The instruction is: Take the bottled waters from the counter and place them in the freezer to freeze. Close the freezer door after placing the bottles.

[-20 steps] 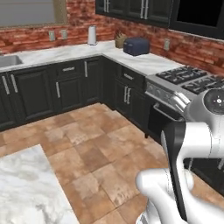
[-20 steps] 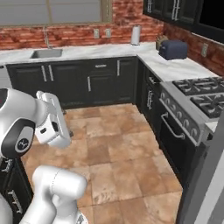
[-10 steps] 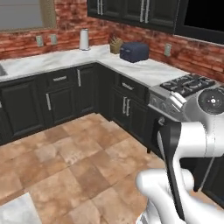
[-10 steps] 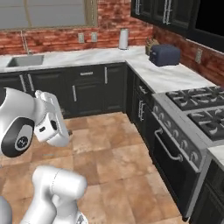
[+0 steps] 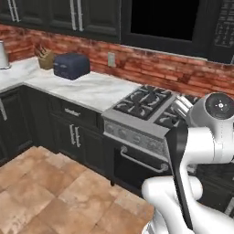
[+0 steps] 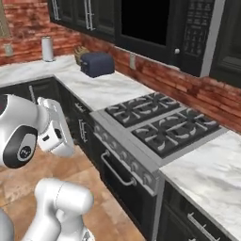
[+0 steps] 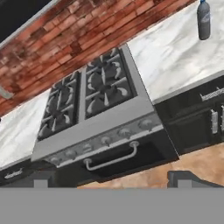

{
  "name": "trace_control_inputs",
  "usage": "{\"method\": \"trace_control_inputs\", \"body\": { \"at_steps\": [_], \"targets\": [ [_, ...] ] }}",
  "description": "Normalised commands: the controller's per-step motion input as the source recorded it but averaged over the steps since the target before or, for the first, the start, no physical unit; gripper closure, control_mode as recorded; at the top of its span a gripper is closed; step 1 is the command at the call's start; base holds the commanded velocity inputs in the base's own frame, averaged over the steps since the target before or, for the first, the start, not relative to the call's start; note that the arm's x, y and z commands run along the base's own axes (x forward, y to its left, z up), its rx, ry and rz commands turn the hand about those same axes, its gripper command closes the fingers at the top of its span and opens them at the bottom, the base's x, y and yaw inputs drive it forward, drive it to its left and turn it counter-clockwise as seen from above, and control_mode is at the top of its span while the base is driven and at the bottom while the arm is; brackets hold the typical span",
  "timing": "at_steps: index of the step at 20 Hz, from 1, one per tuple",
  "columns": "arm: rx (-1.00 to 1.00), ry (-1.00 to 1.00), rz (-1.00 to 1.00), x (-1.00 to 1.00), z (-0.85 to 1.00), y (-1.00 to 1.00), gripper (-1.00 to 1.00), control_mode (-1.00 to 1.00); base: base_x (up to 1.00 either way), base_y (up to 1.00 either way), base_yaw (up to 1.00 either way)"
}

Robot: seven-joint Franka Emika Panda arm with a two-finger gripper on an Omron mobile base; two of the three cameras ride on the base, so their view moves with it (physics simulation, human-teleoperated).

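- Here, in the hand view, from left to right: marble counter point(image 7: 17, 131), black gas stove point(image 7: 94, 109), more marble counter, then one water bottle point(image 7: 203, 19).
- Greyish-dark, slim, blue-capped; standing upright on the slab to the right of the stove, near the brick wall point(image 7: 65, 48).
- Well apart from the gripper point(image 7: 111, 179), whose two dark fingertips point(image 7: 41, 180) sit spread wide at the bottom edge, grasping nothing.
- Below the stove: row of knobs and a silver oven handle point(image 7: 111, 158).
- In the left base view, left to right: knife block point(image 5: 45, 58), dark blue toaster point(image 5: 71, 65), wall outlet point(image 5: 111, 59), stove, white arm.
- In the right base view: paper towel roll point(image 6: 47, 48) far left, black microwave point(image 6: 197, 33) above the burners.
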Motion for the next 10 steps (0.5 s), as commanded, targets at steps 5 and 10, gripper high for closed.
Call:
{"method": "trace_control_inputs", "body": {
  "at_steps": [5, 10],
  "targets": [
    [0.0, 0.0, 0.0, 0.0, 0.0, 0.0, -1.0, 1.0, 0.85, -0.16, -0.75],
    [0.0, 0.0, 0.0, 0.0, 0.0, 0.0, -1.0, 1.0, 0.59, -0.02, -0.84]
  ]
}}
